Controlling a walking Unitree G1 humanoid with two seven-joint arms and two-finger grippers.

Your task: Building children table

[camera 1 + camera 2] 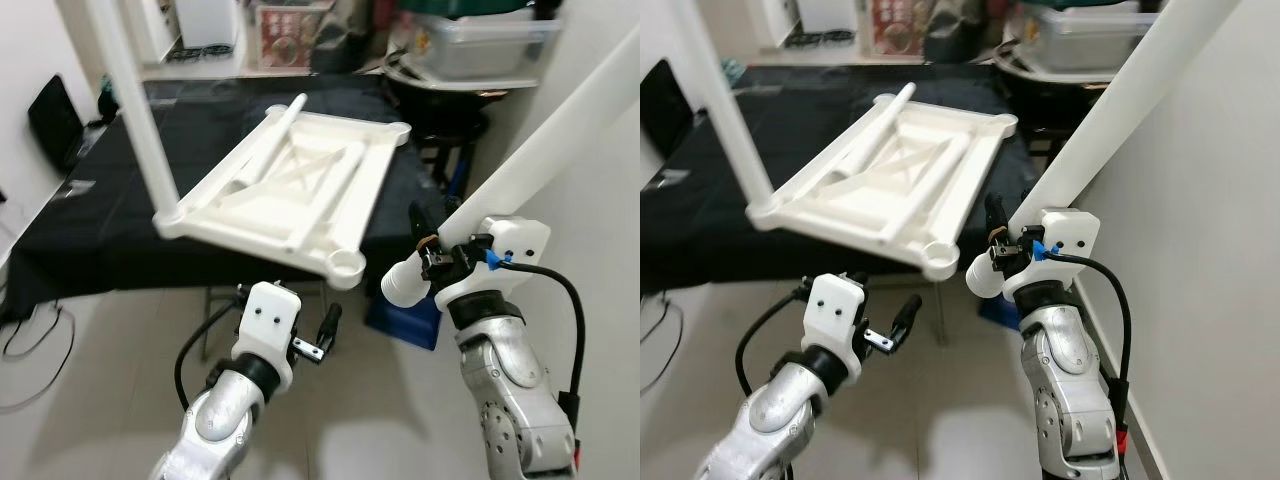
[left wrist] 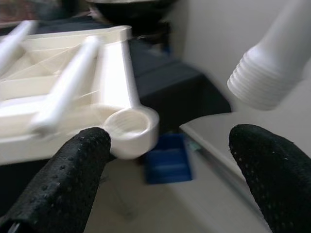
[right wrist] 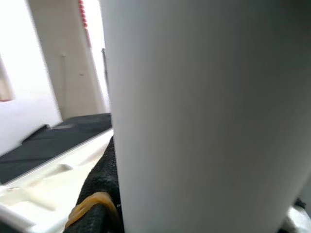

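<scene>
White table leg (image 1: pixel 520 170) in right hand (image 1: pixel 432 262); tabletop (image 1: pixel 290 190) beside

**A tiled room with a black-draped surface and cluttered far end**

The floor (image 1: pixel 110 400) is pale, glossy tile, lit evenly with soft reflections. A wide surface covered by a black cloth (image 1: pixel 130 200) runs across the middle of the room, its edge hanging down towards the floor. A white wall (image 1: pixel 1200 250) stands close on the right. On the left, a dark screen (image 1: pixel 55 120) leans near another white wall, with cables (image 1: pixel 30 335) trailing on the tile below. A blue box (image 1: pixel 405 315) sits on the floor beneath the cloth's right end. At the far end stand a clear plastic storage bin (image 1: pixel 480 40), a dark round pan (image 1: pixel 440 95) and a red-printed carton (image 1: pixel 290 35).
</scene>
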